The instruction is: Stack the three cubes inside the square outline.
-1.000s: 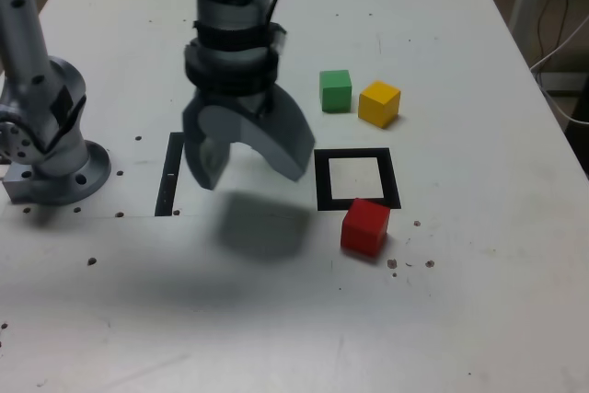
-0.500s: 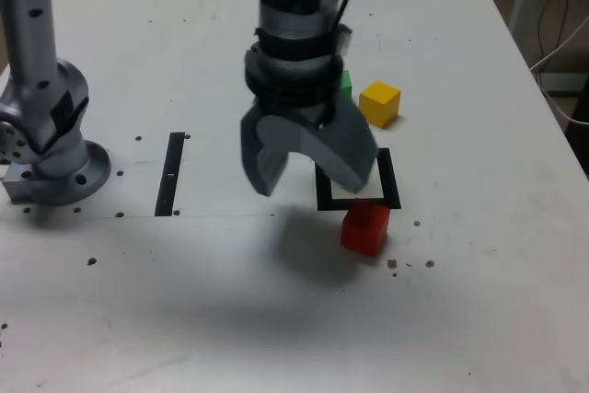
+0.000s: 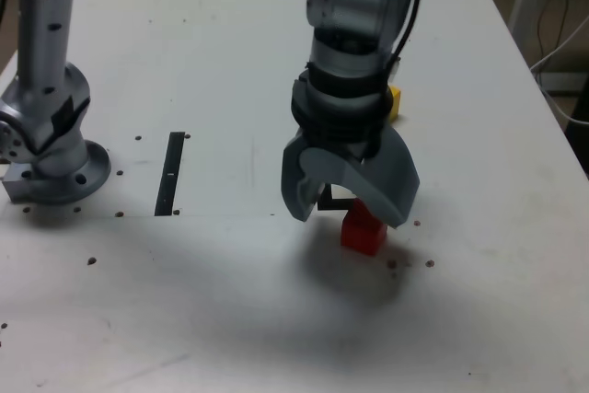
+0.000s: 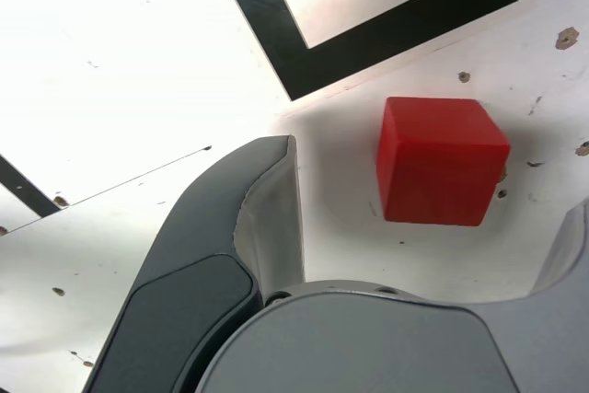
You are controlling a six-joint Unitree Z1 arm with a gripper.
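The red cube (image 3: 364, 233) (image 4: 440, 172) lies on the white table just in front of the square outline (image 3: 335, 199) (image 4: 276, 34), outside it. My gripper (image 3: 348, 211) (image 4: 428, 186) hangs open right above the red cube, one finger on each side, touching nothing. The arm covers most of the outline in the exterior view. Only a corner of the yellow cube (image 3: 395, 102) peeks out behind the arm. The green cube is hidden behind the arm.
A thin black strip (image 3: 170, 173) (image 4: 22, 189) lies on the table toward the exterior view's left. The arm's grey base (image 3: 51, 158) stands at the far left. Cables hang past the table's right edge (image 3: 552, 98).
The arm has swung toward the exterior view's right, from near the black strip to above the red cube, now covering the green cube. The jaws stayed open and the cubes did not move.
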